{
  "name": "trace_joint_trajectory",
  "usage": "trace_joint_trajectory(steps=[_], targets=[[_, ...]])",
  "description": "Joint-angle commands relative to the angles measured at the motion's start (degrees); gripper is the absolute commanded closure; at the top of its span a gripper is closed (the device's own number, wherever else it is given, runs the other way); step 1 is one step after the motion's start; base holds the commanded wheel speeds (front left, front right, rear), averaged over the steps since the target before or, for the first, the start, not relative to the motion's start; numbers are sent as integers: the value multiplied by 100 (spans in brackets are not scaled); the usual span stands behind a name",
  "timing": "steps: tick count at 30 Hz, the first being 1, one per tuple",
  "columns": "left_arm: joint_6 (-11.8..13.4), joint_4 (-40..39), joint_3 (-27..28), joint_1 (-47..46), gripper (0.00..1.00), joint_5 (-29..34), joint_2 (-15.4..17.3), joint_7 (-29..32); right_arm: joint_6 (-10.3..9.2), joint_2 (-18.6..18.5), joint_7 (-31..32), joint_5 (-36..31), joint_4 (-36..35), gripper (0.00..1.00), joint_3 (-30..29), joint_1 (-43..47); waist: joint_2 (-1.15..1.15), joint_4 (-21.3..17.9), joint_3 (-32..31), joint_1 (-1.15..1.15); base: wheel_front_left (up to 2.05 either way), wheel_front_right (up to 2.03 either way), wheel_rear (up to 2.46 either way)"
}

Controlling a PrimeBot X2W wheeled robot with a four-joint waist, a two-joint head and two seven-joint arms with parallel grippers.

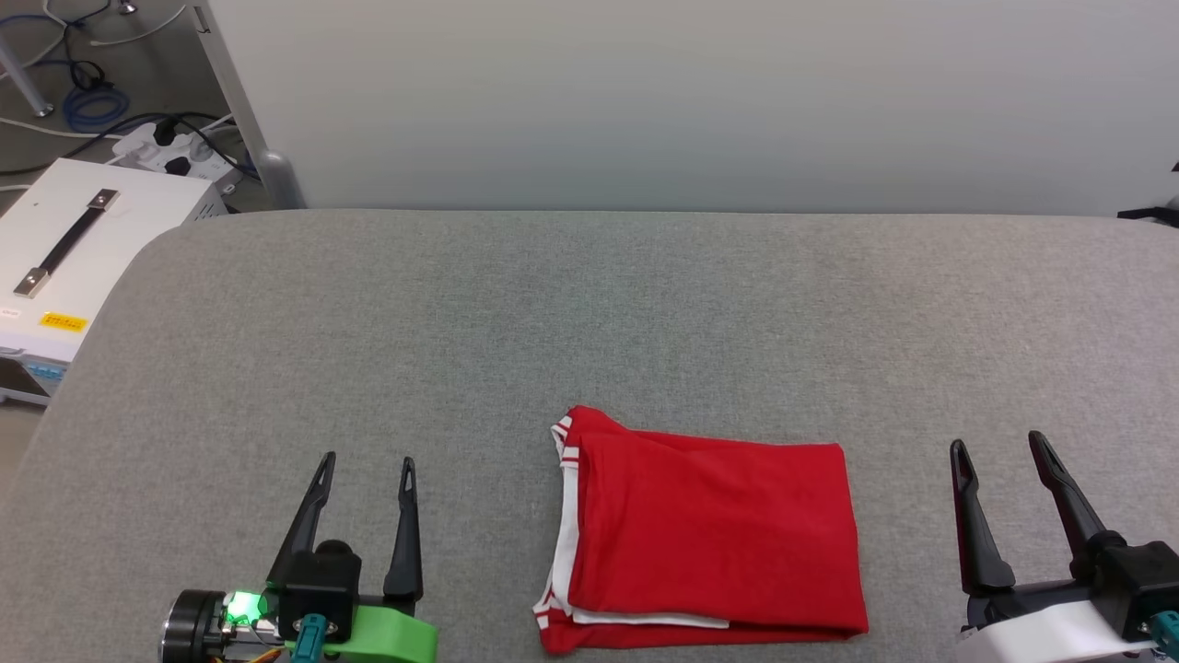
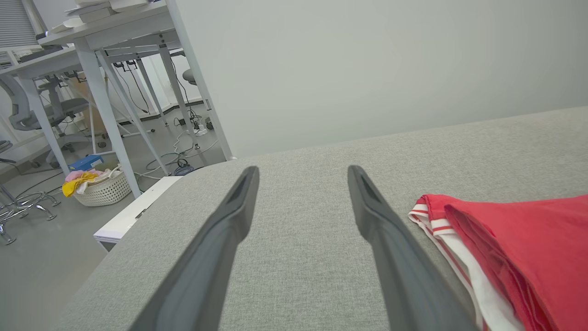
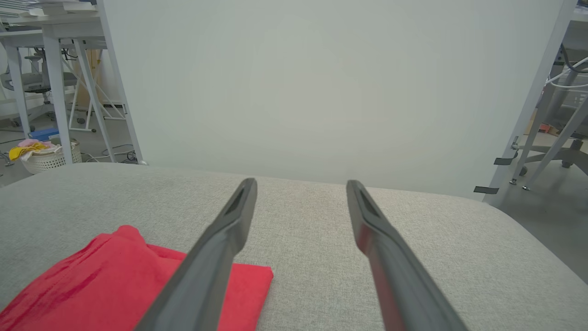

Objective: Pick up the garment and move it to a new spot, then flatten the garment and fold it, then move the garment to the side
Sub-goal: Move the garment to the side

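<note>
A: Start at the tools. What was the left one doing?
B: The left gripper (image 1: 368, 459) stood open and held nothing. Its two dark fingers (image 2: 216, 248) pointed away over the grey table (image 1: 553, 304), at the lower left of the head view. The tips didn't touch the fabric.
A: And the right?
B: The same. The right gripper (image 1: 998, 440) had its jaws spread and empty, at the lower right, also pointing up the table.
A: Where was the garment?
B: The garment (image 1: 709, 539) lay on the table between the two grippers, close to the near edge and touching neither. It was folded into a rough rectangle with the red side up. A white sleeve with red-white striped trim showed along its left edge, on the left gripper's side. In the left wrist view that trim sat just to the right of the right-hand finger.
A: What was further out?
B: A pale panel (image 1: 691, 101) stood behind the table's far edge. Off the far left corner a white box (image 1: 83, 249) with a black handle sat low, with a power strip (image 1: 175, 152) and cables behind it. The left wrist view also showed a white basket (image 2: 103, 188) of clothes on the floor under the desks (image 2: 92, 37).
</note>
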Motion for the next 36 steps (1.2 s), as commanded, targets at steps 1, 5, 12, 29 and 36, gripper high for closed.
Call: trace_joint_trajectory(steps=[1,5,12,29,36], targets=[[-27,-26,18,72,0,12,32,-33,-4,0,-42,-77,-27,0,-8,58,0,7,11,0,0,0,0],[-32,-15,14,46,0,15,31,-33,-4,-56,-42,-121,-37,0,-12,-25,0,24,32,0,0,0,0],[-67,38,15,-29,0,-6,20,-33,-4,-561,-42,-95,-191,0,7,-640,0,37,87,0,0,0,0],[-159,25,-113,-382,0,37,-79,-33,-4,-2894,4693,3748,-39,0,1194,-1647,0,305,584,0,0,0,0],[-197,18,-178,-612,0,47,-156,-33,-4,-2939,5415,4467,212,0,1546,-1614,0,499,928,0,0,0,0]])
